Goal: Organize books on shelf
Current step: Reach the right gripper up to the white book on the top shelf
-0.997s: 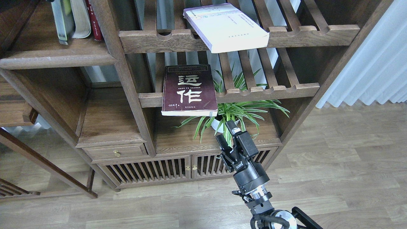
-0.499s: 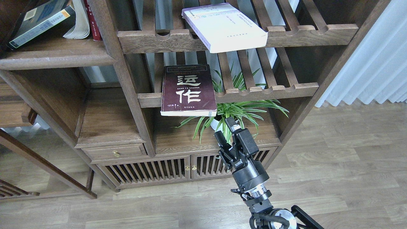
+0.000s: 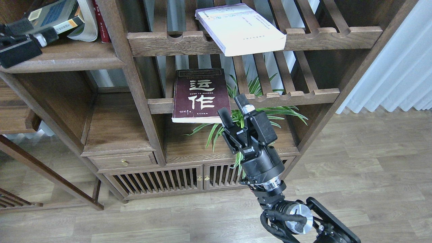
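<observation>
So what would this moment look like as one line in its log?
right gripper: open, near maroon book | left gripper: at black-grey book, grip unclear | white book: on rack

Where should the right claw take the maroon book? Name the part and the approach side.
Take the maroon book by its near bottom edge, coming from the front and slightly below. It lies flat on the slatted rack with that edge overhanging the front rail, so the open right claw can likely straddle cover and underside there.
</observation>
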Controlling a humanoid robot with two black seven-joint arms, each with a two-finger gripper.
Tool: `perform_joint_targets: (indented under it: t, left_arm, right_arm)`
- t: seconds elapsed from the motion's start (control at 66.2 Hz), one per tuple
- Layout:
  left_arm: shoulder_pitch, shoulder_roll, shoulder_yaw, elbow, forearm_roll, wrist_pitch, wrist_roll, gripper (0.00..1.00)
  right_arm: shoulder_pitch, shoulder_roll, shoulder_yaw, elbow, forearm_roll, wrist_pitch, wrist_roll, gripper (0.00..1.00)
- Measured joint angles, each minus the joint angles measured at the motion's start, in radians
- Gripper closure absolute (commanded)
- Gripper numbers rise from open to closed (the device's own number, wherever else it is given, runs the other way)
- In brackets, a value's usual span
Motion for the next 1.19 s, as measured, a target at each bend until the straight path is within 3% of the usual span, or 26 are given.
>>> perform_joint_targets:
  t: [0.287, 0.891, 0.997, 1.133, 1.193]
  left_arm:
    - [0.115, -0.052, 0.019, 0.002, -0.004, 0.000, 0.000, 0.00]
    - [0.124, -0.073, 0.012, 0.011, 0.000, 0.000, 0.000, 0.00]
    - [0.125, -0.076, 0.009, 0.011, 0.000, 0.000, 0.000, 0.00]
    - [0.124, -0.078, 0.009, 0.011, 0.001, 0.000, 0.000, 0.00]
    - [0.124, -0.078, 0.009, 0.011, 0.001, 0.000, 0.000, 0.00]
  right_arm:
    - [0.108, 0.000, 0.009, -0.009, 0.003, -0.152, 0.001, 0.07]
    - [0.285, -0.009, 0.153, -0.082, 0.071, -0.356, -0.013, 0.09]
    - [0.299, -0.004, 0.189, -0.094, 0.087, -0.420, -0.013, 0.16]
    - [0.309, -0.001, 0.229, -0.095, 0.105, -0.449, -0.011, 0.43]
    - [0.309, 0.000, 0.249, -0.095, 0.112, -0.449, -0.009, 0.47]
